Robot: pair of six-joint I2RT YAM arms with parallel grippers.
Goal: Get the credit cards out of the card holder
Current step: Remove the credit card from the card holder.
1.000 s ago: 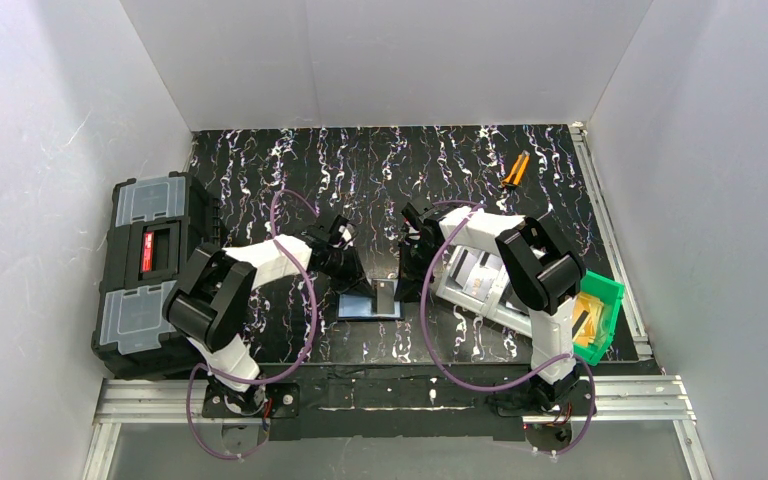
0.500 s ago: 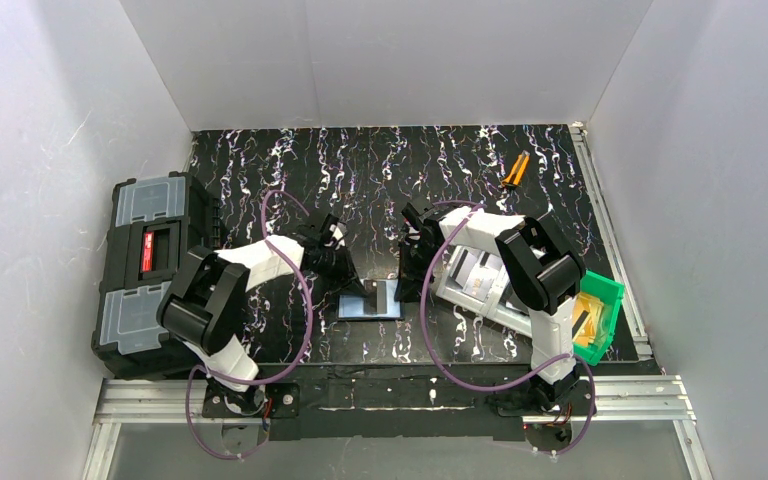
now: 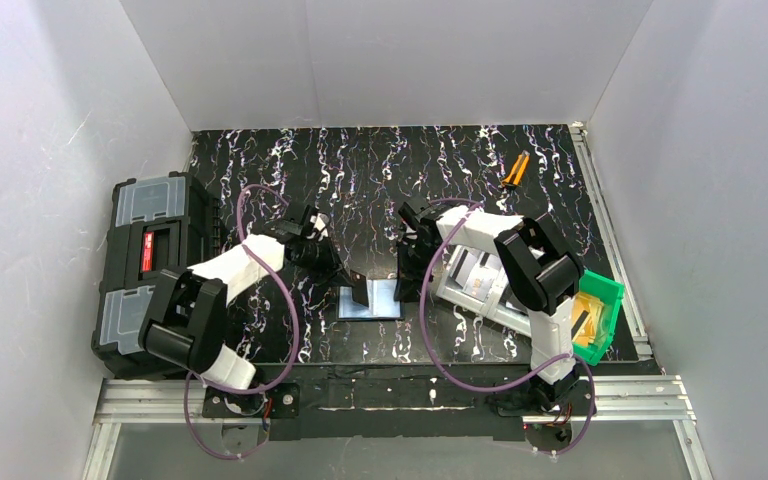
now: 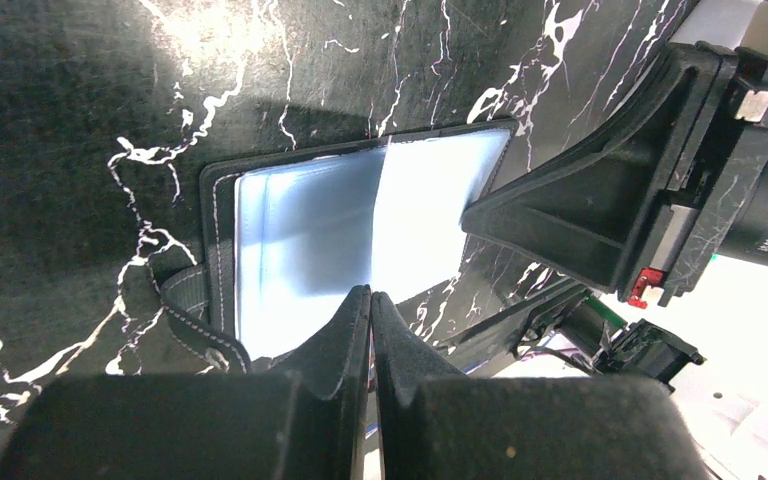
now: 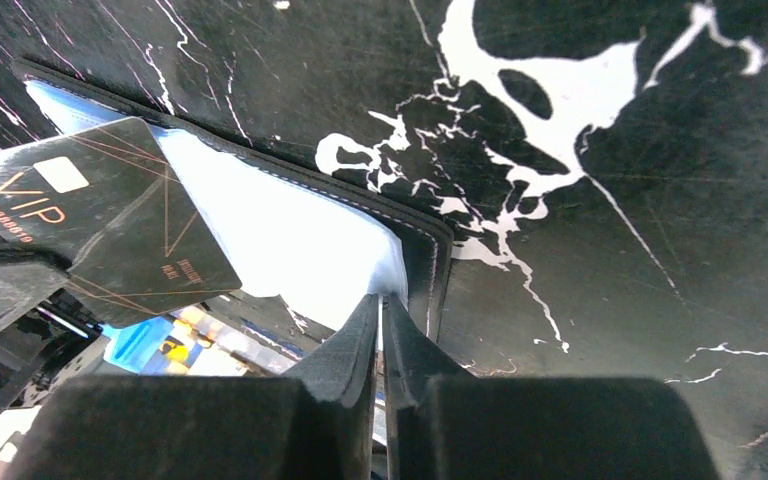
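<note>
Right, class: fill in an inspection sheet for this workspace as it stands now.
Surface: black marbled table, white streaks.
Job's things: holder open flat, pale pockets up; dark VIP card lifted and tilted above it.
Clutter: toolbox at left; orange tool far right; grey tray and green bin at right.
Claws: left claw shut on the card; right claw shut, tips at the holder's edge.
Cables: purple cables loop along both arms.
Surroundings: white walls on three sides; metal rail at near edge.
</note>
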